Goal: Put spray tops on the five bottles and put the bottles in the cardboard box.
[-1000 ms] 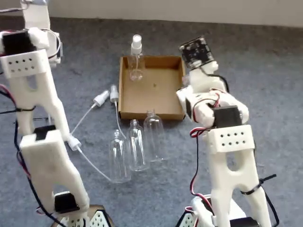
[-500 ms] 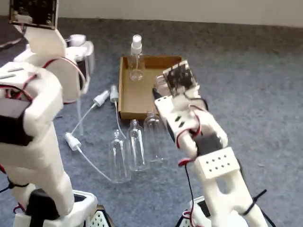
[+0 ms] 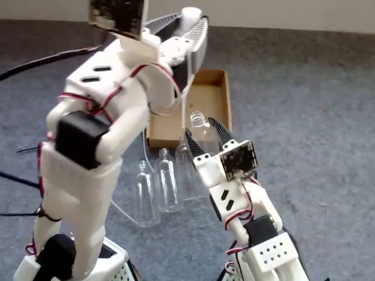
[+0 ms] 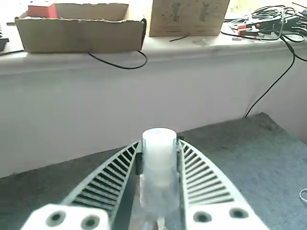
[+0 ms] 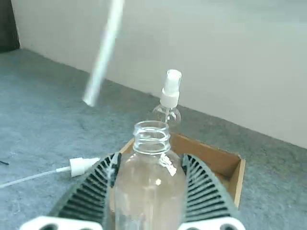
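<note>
- Spreading under everything, the grey carpet [image 3: 316, 117] carries both of your arms and all the task items.
- Your left arm [image 3: 111, 117] stands tall at the near left and arches over the scene. Its gripper [image 3: 188, 17] is raised high above the far end of the box.
- Your right arm [image 3: 246, 216] rises from the near edge, with its gripper [image 3: 200, 130] at the box's near wall.
- The cardboard box [image 3: 218, 88] lies open-topped at the centre, partly hidden behind the left arm.
- The right gripper [image 5: 151, 160] is clenched on an uncapped bottle [image 5: 151, 191], held upright by its body with the open neck clear of the fingers.
- At least two more uncapped bottles [image 3: 167, 184] lie side by side on the carpet, just in front of the box.
- One capped bottle [image 5: 169, 103] stands upright at the far end of the box.
- The left gripper [image 4: 159, 148] is clamped on a white spray top [image 4: 158, 167], pinched at its head. Its dip tube [image 5: 103, 52] hangs tilted above the held bottle, apart from the neck.
- A loose spray top [image 5: 82, 165] lies on the carpet beside the box.
</note>
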